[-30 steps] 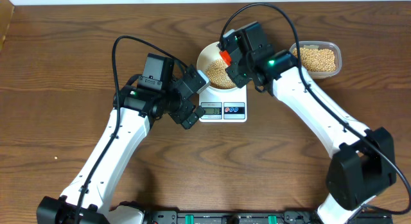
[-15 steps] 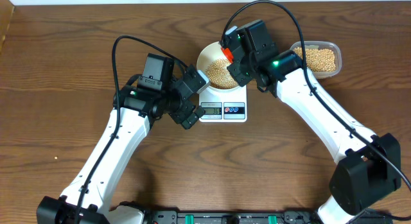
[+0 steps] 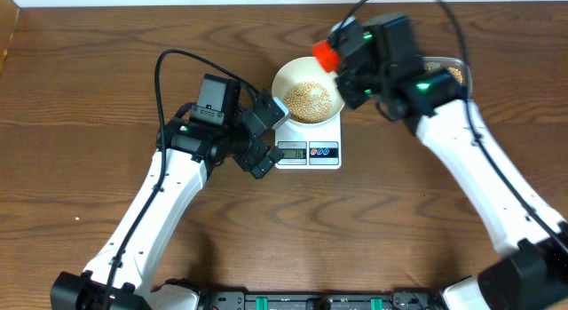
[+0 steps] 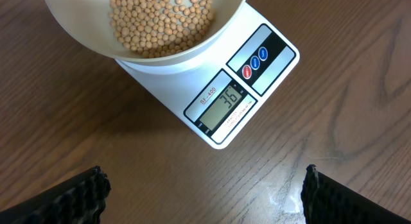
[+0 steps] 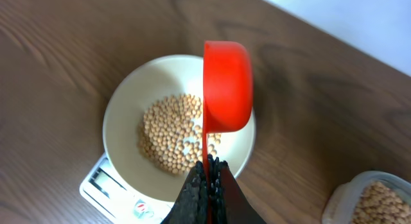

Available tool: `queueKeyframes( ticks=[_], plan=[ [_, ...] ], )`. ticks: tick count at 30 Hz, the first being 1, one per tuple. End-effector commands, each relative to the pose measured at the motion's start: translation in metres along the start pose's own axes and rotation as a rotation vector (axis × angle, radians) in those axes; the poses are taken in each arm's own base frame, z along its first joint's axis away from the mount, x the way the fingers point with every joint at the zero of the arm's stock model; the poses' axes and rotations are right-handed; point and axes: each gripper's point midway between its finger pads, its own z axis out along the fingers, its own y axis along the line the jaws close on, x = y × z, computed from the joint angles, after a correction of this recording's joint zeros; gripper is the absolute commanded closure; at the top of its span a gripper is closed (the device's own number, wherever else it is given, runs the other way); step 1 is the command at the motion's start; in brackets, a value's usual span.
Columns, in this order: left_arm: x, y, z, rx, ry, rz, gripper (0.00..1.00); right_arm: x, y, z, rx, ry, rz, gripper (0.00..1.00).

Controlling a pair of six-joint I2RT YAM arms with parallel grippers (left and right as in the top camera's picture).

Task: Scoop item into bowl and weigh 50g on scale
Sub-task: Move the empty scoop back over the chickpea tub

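Note:
The white bowl (image 3: pixel 282 77) sits on the white scale (image 3: pixel 308 152) and holds tan beans (image 3: pixel 306 99). In the left wrist view the bowl (image 4: pixel 160 54) with beans (image 4: pixel 157 22) is on the scale (image 4: pixel 218 115), whose display (image 4: pixel 225 99) reads 36. My right gripper (image 5: pixel 209 169) is shut on the handle of a red scoop (image 5: pixel 227 86), held on its side above the bowl's (image 5: pixel 122 121) right rim, over the beans (image 5: pixel 170 137). From overhead the scoop (image 3: pixel 325 54) is above the bowl's upper right. My left gripper (image 4: pixel 205 189) is open and empty over the table, left of the scale.
A clear plastic tub with more beans (image 5: pixel 379 205) stands right of the bowl; overhead it (image 3: pixel 460 72) is mostly hidden by the right arm. The scale's red and blue buttons (image 4: pixel 255 62) face the left gripper.
My right gripper has lifted the red scoop higher. The left arm has not moved.

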Motion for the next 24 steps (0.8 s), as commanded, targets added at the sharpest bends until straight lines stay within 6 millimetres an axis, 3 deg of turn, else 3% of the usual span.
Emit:
queueKeyframes(
  ticks=[1, 8, 18, 24],
  plan=[
    [-0.002, 0.001, -0.003, -0.011, -0.007, 0.013, 0.02, -0.013, -0.007, -0.029, -0.082, -0.077, 0.088, 0.99],
    [-0.002, 0.001, -0.003, -0.011, -0.007, 0.013, 0.02, -0.003, -0.06, -0.067, -0.062, -0.112, 0.253, 0.99],
    [-0.002, 0.001, -0.003, -0.011, -0.007, 0.013, 0.02, 0.071, -0.15, -0.088, 0.212, 0.061, 0.449, 0.99],
    [-0.002, 0.001, -0.003, -0.01, -0.007, 0.013, 0.02, 0.109, -0.175, -0.081, 0.329, 0.193, 0.493, 0.99]
  ],
)
